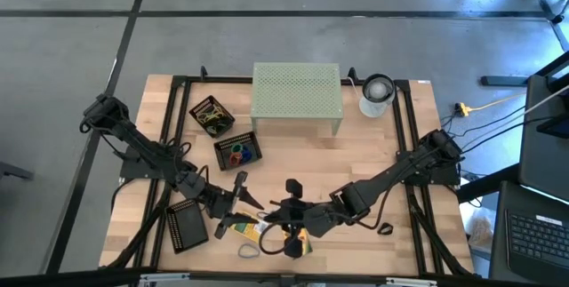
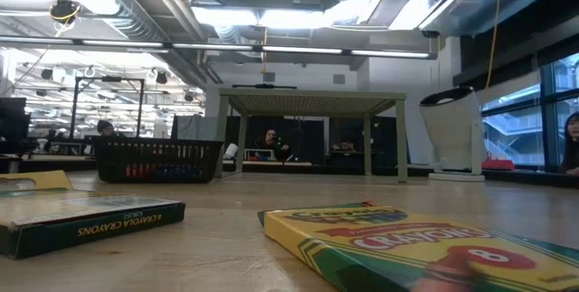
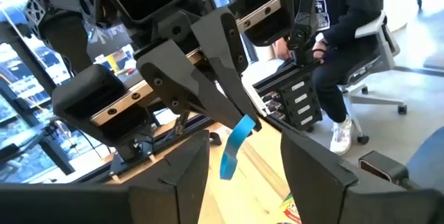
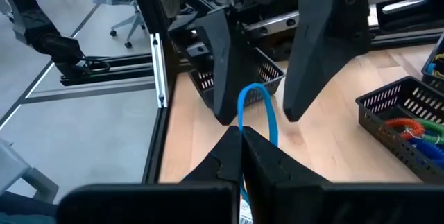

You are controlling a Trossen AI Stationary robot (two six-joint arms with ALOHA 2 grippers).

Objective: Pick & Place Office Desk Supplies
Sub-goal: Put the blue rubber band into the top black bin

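My right gripper is shut on a blue rubber band above the table's near middle, over two yellow-green crayon boxes. My left gripper faces it from the left, open, with its fingers standing on either side of the band's loop. Whether they touch the band, I cannot tell. In the low view both boxes lie flat on the table. A grey rubber-band loop lies at the near edge. My right gripper pinches the blue rubber band at one end of its loop between its two fingertips. The fingers come from the table's right, slanting a little downward. The rest of the band sticks out past the fingertips, slack and lifted clear of the table.
Three black mesh trays stand on the left half: one far left, one with coloured bands, one near left. A pale green perforated riser and a white cylinder stand at the far edge. A small black loop lies near right.
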